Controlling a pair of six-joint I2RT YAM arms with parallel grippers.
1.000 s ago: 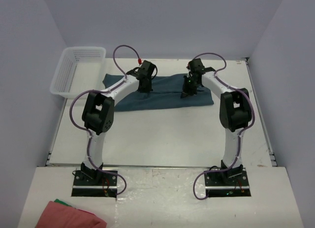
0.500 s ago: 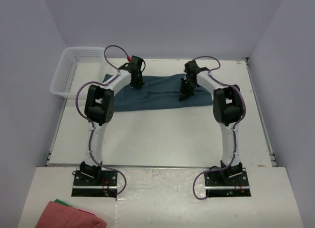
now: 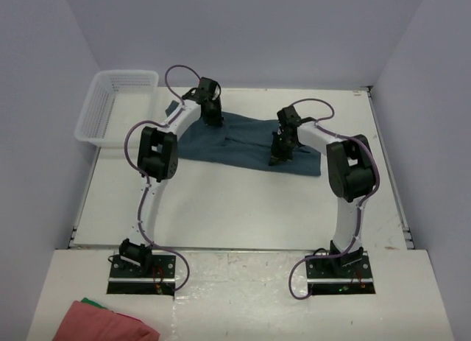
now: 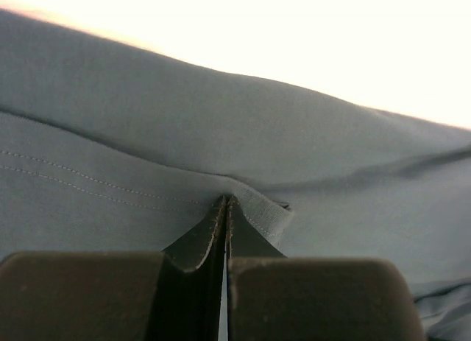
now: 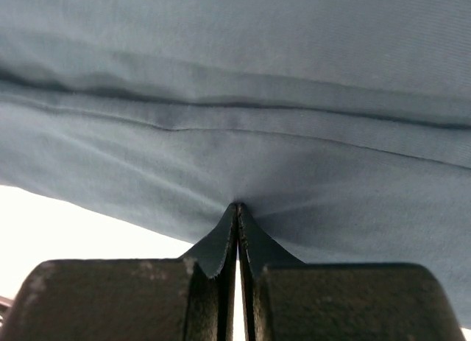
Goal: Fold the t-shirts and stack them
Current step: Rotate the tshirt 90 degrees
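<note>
A blue-grey t-shirt [image 3: 243,143] lies spread across the far part of the white table. My left gripper [image 3: 212,121] is shut on a pinch of its cloth near the far left edge; the left wrist view shows the fabric [image 4: 221,120] gathered at the closed fingertips. My right gripper [image 3: 280,158] is shut on the shirt near its near right edge; the right wrist view shows cloth [image 5: 243,98] pulled into the closed jaws. A folded pink-red garment [image 3: 103,322] lies on the near ledge at the bottom left.
A white plastic basket [image 3: 110,105] stands at the far left of the table [image 3: 235,208]. Pale walls close in on the left, back and right.
Both grippers have shifted the shirt: the left end has moved toward the far side and the right end toward the near side, so the shirt now lies slanted.
</note>
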